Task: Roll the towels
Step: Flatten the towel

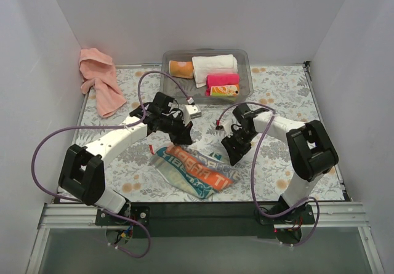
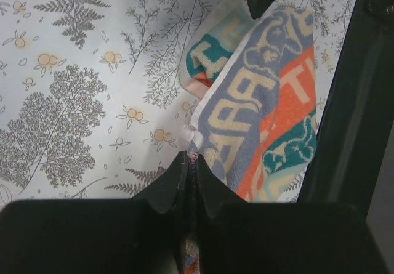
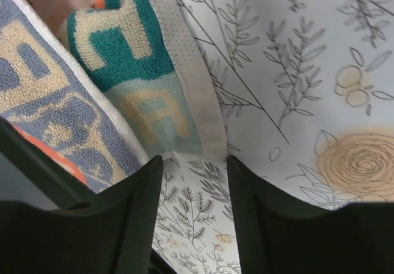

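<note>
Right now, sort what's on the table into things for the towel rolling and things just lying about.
For the job: salmon-pink towel, patterned cloth, left gripper pinching its edge, right gripper open near it.
Lying about: clear bin holding white roll, hot-pink roll, orange roll.

Left arm reaches forward over the desk, elbow bent outward, wrist angled down. Left pincer (image 2: 191,161) has its jaws pressed together, a thin edge of the patterned cloth (image 2: 271,101) pinched between them. Right arm is folded in, wrist tipped down. Right pincer (image 3: 194,161) has jaws partly apart, the cloth's edge between.
</note>
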`<state>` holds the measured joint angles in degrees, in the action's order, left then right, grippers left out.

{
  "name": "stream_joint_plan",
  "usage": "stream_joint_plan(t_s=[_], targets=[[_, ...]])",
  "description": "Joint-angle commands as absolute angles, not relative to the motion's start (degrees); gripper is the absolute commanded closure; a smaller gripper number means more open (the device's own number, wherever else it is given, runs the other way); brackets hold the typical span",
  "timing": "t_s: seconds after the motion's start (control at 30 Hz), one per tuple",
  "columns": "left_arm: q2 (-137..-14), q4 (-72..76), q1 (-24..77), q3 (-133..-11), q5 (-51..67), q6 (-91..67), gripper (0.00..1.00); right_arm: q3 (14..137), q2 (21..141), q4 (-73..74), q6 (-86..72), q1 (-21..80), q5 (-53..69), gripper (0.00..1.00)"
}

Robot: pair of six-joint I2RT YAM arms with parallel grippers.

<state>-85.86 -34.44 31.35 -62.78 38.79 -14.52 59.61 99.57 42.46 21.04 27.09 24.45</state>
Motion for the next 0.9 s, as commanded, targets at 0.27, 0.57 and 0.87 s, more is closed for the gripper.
stream_joint_plan(t_s=[0.27, 0.57, 0.87], targets=[[-79.1, -34.2, 29.1, -60.7, 36.7, -16.6, 1.00, 57.1, 102.4, 34.9, 17.0, 30.9, 11.9, 0.99], [-76.8, -35.8, 24.3, -64.9, 35.3, -13.5, 1.00, 63.2, 91.2, 41.5, 19.7, 14.3, 15.0, 0.99], [-72.3, -30.0, 20.5, -67.5, 34.5, -11.3, 1.00, 70.4, 82.5, 47.5, 20.9, -3.5, 21.5, 0.99]])
